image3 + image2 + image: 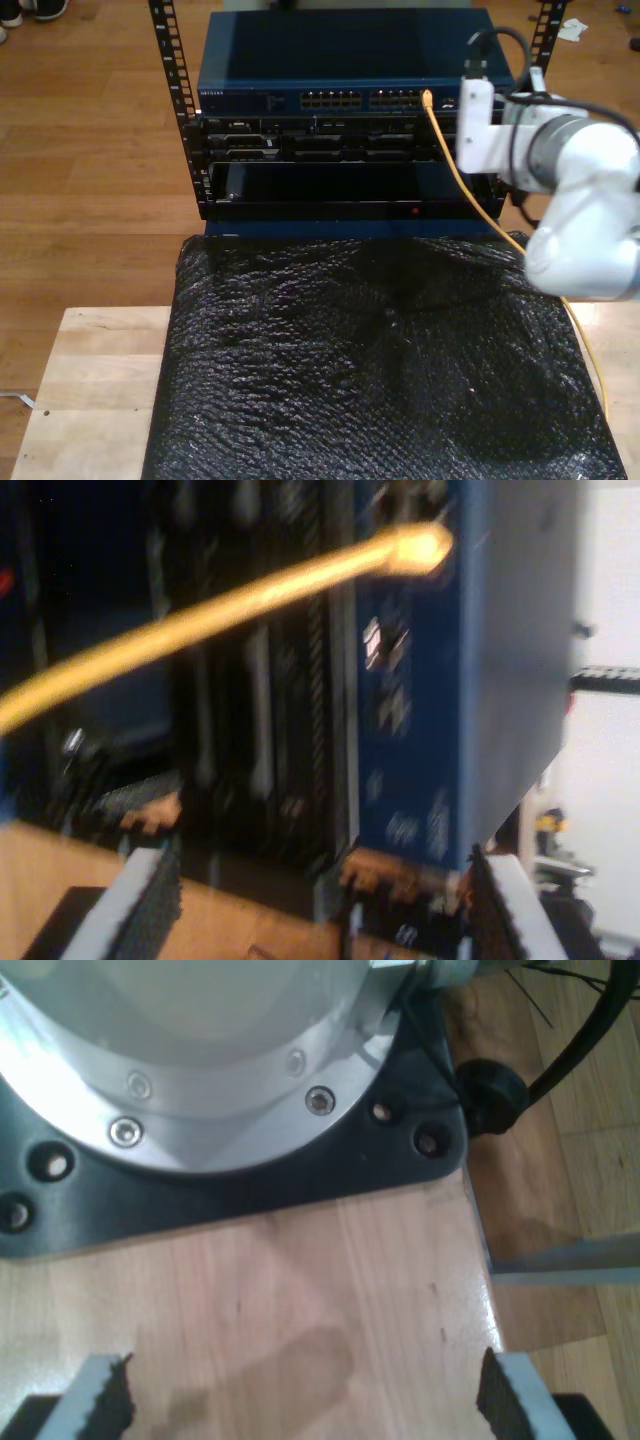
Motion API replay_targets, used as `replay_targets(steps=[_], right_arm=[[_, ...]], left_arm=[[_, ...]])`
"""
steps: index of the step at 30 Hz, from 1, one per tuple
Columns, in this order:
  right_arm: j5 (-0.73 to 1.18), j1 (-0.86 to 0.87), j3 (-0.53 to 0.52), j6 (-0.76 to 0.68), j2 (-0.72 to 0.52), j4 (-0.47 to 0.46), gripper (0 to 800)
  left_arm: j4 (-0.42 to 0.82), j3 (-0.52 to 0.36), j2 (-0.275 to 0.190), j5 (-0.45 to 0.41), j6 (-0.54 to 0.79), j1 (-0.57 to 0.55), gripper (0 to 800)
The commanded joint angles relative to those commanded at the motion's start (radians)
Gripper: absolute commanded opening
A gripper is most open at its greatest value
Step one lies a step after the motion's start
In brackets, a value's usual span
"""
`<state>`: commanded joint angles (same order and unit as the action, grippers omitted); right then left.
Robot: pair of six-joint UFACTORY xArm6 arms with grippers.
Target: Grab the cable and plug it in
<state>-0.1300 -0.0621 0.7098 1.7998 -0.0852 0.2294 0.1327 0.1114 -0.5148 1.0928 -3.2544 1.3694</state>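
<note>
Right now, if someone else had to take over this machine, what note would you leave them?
My first gripper: open, nothing between its fingers, above bare wood near a round metal arm base.
My second gripper: open, holding nothing, facing the blue network switch.
The cable: its tip sits at a port on the switch's front, toward the exterior view's right; the rest trails down over the black sheet.
Done: plug appears inserted.
Left: confirm it is fully seated, which the blur hides.

Cable [455, 165] plugged into switch [350, 75] port, hanging loosely down across rack [340, 150] front toward surface's far corner at exterior view's right; an arm [565, 200] crowds that side. Rack front toward exterior view's left open.
</note>
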Motion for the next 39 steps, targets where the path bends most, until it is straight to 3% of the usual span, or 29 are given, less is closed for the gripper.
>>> replay_targets(steps=[9, 31, 39], right_arm=[[0.327, 0.235, 0.003, 0.161, -0.089, 0.000, 782], [1.103, 0.825, -0.003, 0.611, -0.298, 0.000, 789], [1.304, 1.025, -0.058, 0.812, -0.387, -0.003, 789]], left_arm=[[0.000, 0.000, 0.000, 0.000, 0.000, 0.000, 800], [0.000, 0.000, 0.000, 0.000, 0.000, 0.000, 800], [0.000, 0.000, 0.000, 0.000, 0.000, 0.000, 800]])
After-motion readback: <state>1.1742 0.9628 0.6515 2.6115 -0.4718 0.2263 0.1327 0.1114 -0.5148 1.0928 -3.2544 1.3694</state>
